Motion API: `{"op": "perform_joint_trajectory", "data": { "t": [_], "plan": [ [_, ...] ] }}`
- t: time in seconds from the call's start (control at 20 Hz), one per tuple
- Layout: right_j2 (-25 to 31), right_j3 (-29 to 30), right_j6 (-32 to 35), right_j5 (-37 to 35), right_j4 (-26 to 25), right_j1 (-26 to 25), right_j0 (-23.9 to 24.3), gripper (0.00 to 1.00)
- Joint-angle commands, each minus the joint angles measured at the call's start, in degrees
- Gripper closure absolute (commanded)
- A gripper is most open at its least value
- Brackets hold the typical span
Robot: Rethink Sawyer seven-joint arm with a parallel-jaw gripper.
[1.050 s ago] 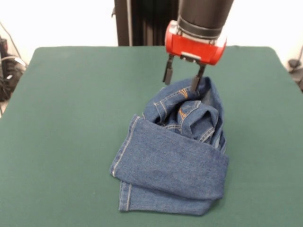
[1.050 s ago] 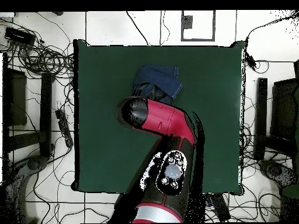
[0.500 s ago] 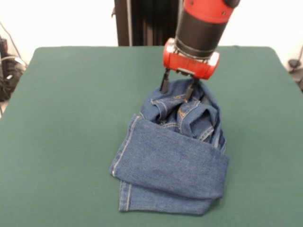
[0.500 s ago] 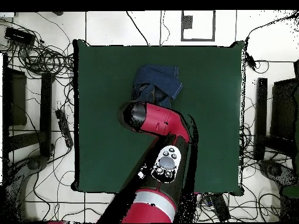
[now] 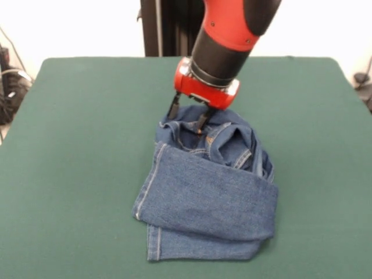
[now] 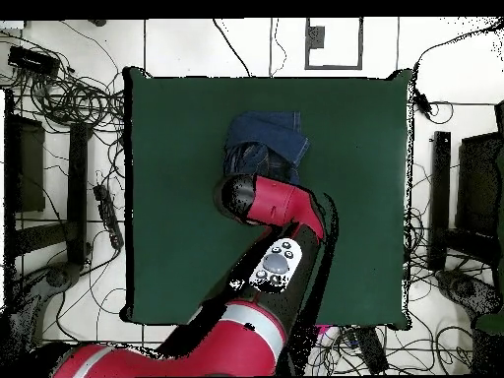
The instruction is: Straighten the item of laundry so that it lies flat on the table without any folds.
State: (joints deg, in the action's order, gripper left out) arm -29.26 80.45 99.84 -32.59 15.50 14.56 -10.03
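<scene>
Jeans [image 5: 206,195] sit bunched mid-table [image 5: 75,145], and I've swung the gripper [image 5: 187,118] down-left into the waistband, fingers spread around a fold, ready to pinch and pull.

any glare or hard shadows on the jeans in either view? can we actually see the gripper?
Front view: even light, no glare; soft shadow only under the jeans folds; gripper visible, fingers apart at the waistband. Overhead view: table reads flat dark green, no glare; the arm covers the gripper and part of the jeans.
</scene>
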Motion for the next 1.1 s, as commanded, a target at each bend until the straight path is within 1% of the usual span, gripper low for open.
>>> {"op": "perform_joint_trajectory", "data": {
  "t": [0.05,0.5,0.65,0.8,1.0,1.1],
  "plan": [
    [-2.52,-4.49,17.42,-6.27,0.58,-4.95,-2.46,0.0],
    [-6.02,-8.44,15.22,-13.54,0.24,-4.06,-3.6,0.0],
    [-6.53,-8.99,15.3,-14.24,0.35,-4.13,-3.85,0.0],
    [-5.66,-7.99,15.19,-11.62,0.71,-4.25,-3.54,0.0],
    [-4.15,-8.48,13.0,-5.9,0.37,-5.05,-1.99,0.0],
    [-4.32,-9.28,12.24,-5.96,-0.07,-4.99,-1.73,0.0]
  ]
}}
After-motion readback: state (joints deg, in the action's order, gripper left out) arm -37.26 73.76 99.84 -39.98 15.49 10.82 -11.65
